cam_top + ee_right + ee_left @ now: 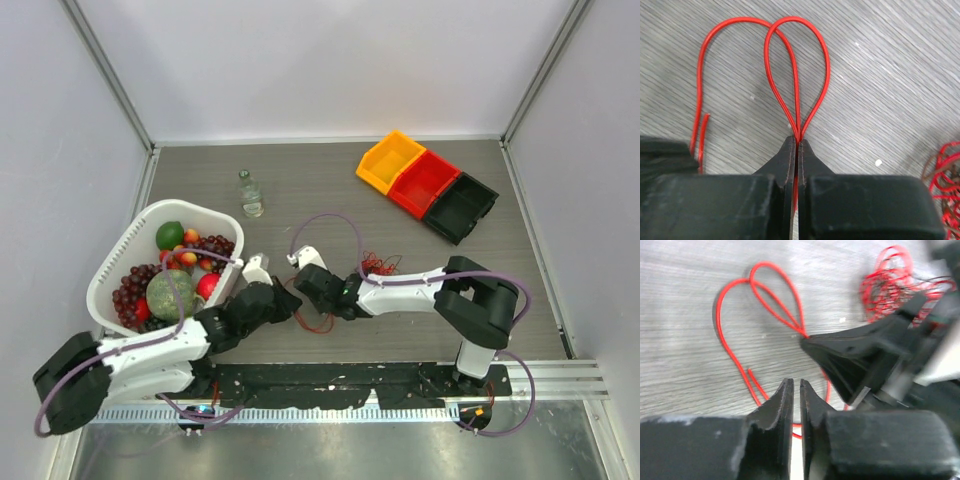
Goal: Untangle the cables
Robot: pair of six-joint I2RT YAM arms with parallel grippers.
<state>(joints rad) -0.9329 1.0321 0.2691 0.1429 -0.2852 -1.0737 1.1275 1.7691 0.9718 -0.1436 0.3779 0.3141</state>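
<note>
Far left: white basket [120, 245] piled with fruit [165, 295], a small bottle [250, 193] standing just beyond it. Neither has any part in the job.

Left gripper [796, 382] reaches in low over the table [330, 180], pointing right. Its fingers are drawn nearly together, with only a thin slit between them. A bit of red shows through that slit lower down, but I cannot tell whether it is pinched there or merely passing underneath.

Centre: one red cable [795, 18] lies pulled out on the wood, clear of the rest. It runs in a wide arc and a tighter teardrop loop, and both strands of the loop come back to one point.

Right gripper [797, 142] meets the left one almost tip to tip. Its fingers are clamped on the red cable exactly where the two strands converge. My guess is that holding the neck keeps the loop open and flat, so a free end can be drawn back through it.

Just right of the grippers, near the right arm's wrist, sits the tangle [378, 265]: fine red curls with some darker strands mixed in, not yet sorted. Most of the work looks undone.

Far right: orange, red and black bins [425, 185] in a row, well apart from the cables.
</note>
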